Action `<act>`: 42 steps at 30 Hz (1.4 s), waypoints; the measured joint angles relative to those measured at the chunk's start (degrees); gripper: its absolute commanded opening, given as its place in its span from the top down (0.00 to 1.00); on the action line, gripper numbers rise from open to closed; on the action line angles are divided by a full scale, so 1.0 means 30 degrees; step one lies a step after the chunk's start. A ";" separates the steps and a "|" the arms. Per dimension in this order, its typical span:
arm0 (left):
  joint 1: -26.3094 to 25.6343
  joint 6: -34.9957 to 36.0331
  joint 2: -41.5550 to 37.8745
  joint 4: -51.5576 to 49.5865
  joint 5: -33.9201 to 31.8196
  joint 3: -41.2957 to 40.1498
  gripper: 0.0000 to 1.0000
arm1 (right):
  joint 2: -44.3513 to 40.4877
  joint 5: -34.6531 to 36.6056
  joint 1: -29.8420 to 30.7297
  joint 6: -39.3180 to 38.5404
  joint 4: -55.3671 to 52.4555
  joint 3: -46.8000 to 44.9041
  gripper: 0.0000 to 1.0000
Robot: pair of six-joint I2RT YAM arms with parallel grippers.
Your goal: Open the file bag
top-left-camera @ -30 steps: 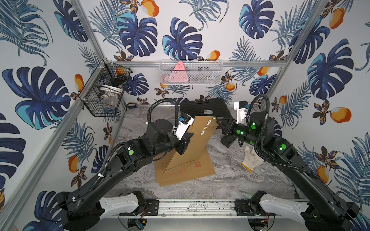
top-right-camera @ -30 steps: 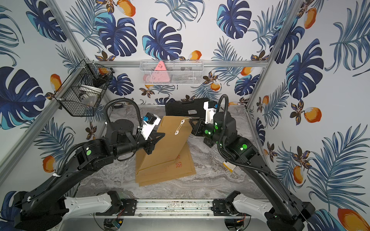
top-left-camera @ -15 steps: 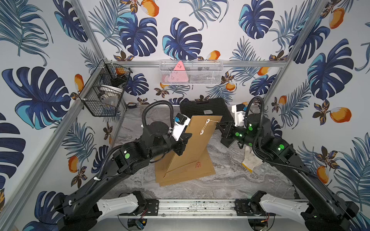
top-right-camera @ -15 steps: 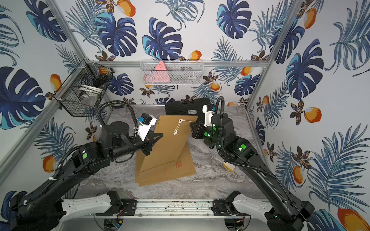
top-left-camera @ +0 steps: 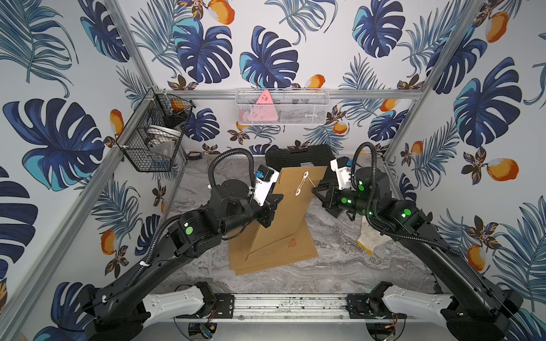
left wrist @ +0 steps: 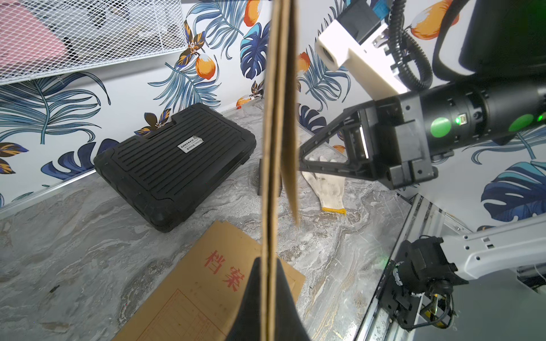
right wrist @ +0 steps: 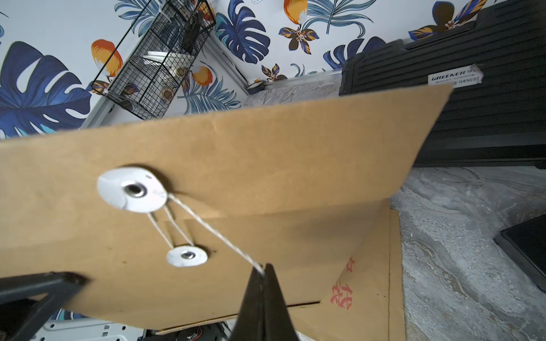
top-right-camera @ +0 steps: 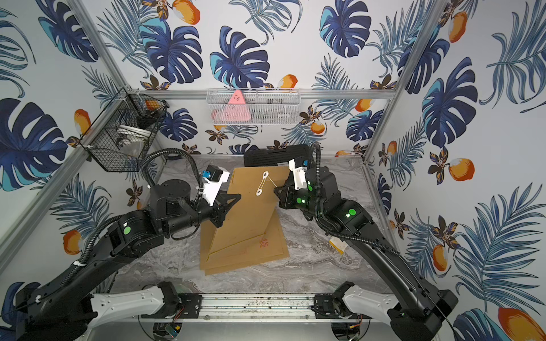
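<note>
i have the bag (top-left-camera: pixel 292 206) stood on end over the middle of the counter (top-left-camera: pixel 339 277), leaning, with its lower end on a flat stack (top-left-camera: pixel 298 251) of like bags. my left gripper (left wrist: pixel 268 298) is clamped tight on the bag's edge. my right gripper (right wrist: pixel 263 283) pinches the string (right wrist: pixel 215 232), drawn taut from the upper disc (right wrist: pixel 133 190). a case (top-left-camera: pixel 298 156) sits at the back edge and a glove (top-left-camera: pixel 369 236) near the right edge.

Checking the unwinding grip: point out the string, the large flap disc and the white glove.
string (right wrist: pixel 215 233): right wrist view, taut middle stretch.
large flap disc (right wrist: pixel 132 189): right wrist view, its metal eyelet centre.
white glove (left wrist: pixel 326 183): left wrist view, palm area.
</note>
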 measured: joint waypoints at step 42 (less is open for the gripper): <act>0.0000 0.0189 0.1056 -0.0379 -0.1399 0.0248 1.00 | 0.1479 -0.6280 0.0568 -0.1326 0.0940 0.0466 1.00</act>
